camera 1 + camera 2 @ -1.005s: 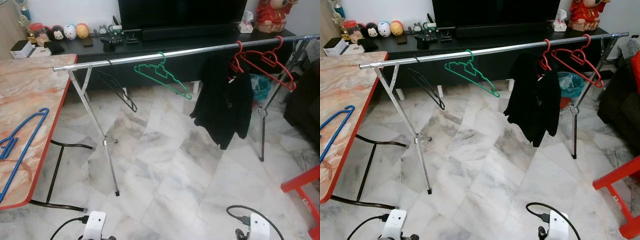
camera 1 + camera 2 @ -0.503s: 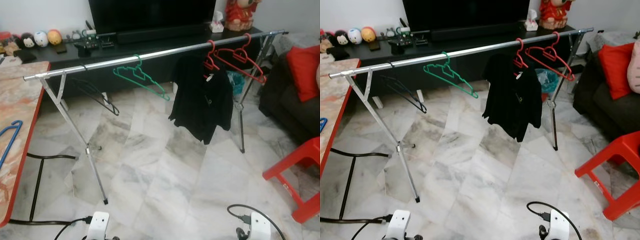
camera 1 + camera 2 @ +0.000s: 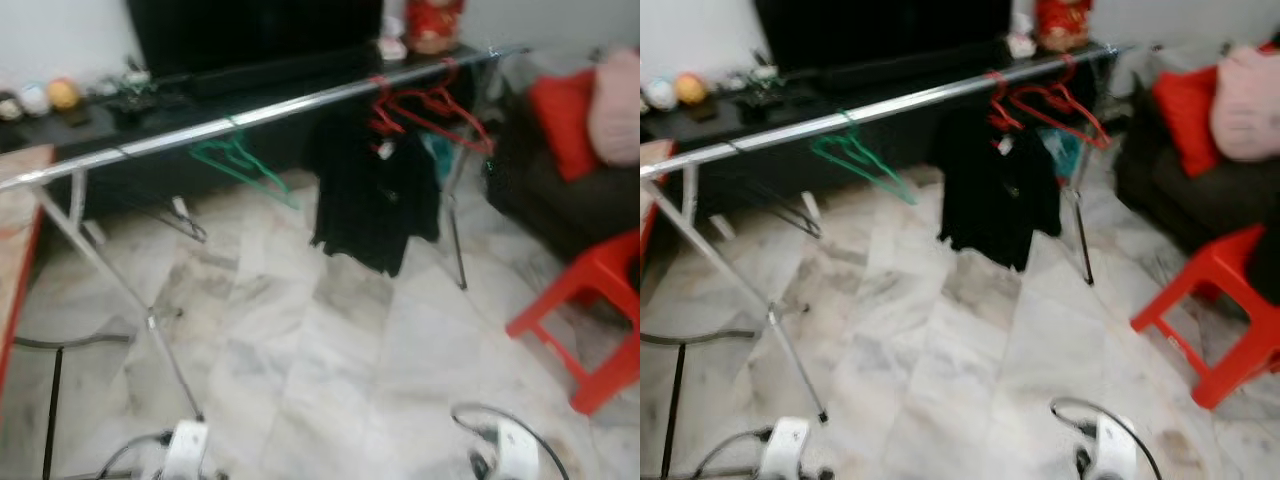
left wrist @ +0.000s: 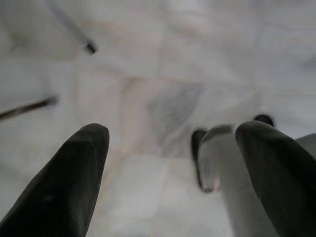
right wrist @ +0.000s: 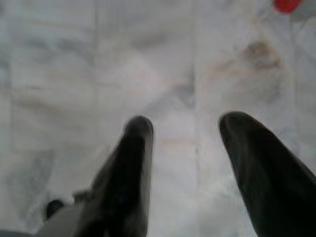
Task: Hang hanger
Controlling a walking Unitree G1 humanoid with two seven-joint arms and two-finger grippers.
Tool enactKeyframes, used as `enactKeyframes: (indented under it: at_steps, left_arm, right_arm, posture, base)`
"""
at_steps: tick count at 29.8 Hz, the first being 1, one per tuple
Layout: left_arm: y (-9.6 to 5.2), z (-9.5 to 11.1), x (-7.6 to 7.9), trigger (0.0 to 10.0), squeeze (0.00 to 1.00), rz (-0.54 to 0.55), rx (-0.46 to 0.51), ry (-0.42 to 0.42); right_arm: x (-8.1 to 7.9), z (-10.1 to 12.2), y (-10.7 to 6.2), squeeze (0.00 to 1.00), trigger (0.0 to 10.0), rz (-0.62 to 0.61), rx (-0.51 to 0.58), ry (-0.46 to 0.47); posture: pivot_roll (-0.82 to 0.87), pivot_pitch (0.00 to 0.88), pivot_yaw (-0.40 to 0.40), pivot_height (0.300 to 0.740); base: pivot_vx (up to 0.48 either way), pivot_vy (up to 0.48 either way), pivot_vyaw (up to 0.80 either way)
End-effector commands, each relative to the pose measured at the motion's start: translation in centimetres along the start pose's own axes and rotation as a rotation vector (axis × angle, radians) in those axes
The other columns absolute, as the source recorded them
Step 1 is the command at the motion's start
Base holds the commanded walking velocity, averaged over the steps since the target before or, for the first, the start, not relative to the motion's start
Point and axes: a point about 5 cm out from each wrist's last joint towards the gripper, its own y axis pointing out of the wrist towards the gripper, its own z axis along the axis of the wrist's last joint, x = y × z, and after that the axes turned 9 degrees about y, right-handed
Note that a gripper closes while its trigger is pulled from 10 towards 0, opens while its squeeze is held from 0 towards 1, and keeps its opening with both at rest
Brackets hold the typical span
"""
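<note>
A green hanger [image 3: 238, 163] is hung on the silver rail [image 3: 200, 130] beside a black garment [image 3: 372, 200] and red hangers [image 3: 430, 105], while the left end effector [image 4: 170, 163] and right end effector [image 5: 185, 163] are held apart, empty, over the marble floor [image 3: 330, 360].

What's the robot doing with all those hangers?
Nothing is in its grasp right now. Both arms hang low over the marble floor, the left end effector and right end effector open and empty. Ahead, a metal rail already carries a green hanger, red hangers and a black shirt. The picture is blurred.
</note>
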Motion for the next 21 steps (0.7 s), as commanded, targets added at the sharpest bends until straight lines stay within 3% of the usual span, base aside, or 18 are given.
enactKeyframes:
  at_steps: [1,17,21]
  left_arm:
    - [-0.20,-0.96,-0.56,10.0,0.00,0.013,-0.026,0.001]
    - [-0.13,-0.74,-0.13,10.0,0.00,0.011,-0.009,-0.035]
    - [-0.13,-0.81,-0.12,10.0,0.00,0.006,-0.016,-0.036]
  right_arm:
    - [-0.37,-0.05,0.02,0.00,10.0,0.010,0.000,0.008]
    - [-0.30,-0.06,0.01,0.00,10.0,0.011,0.000,0.003]
    - [-0.36,-0.01,0.00,0.00,10.0,0.013,0.011,0.008]
  posture:
    - [0.03,0.000,0.023,0.740]
    - [0.03,0.000,0.018,0.740]
    - [0.03,0.000,0.020,0.740]
  base:
    - [0.000,0.000,-0.70]
    - [0.000,0.000,-0.70]
    - [0.000,0.000,0.00]
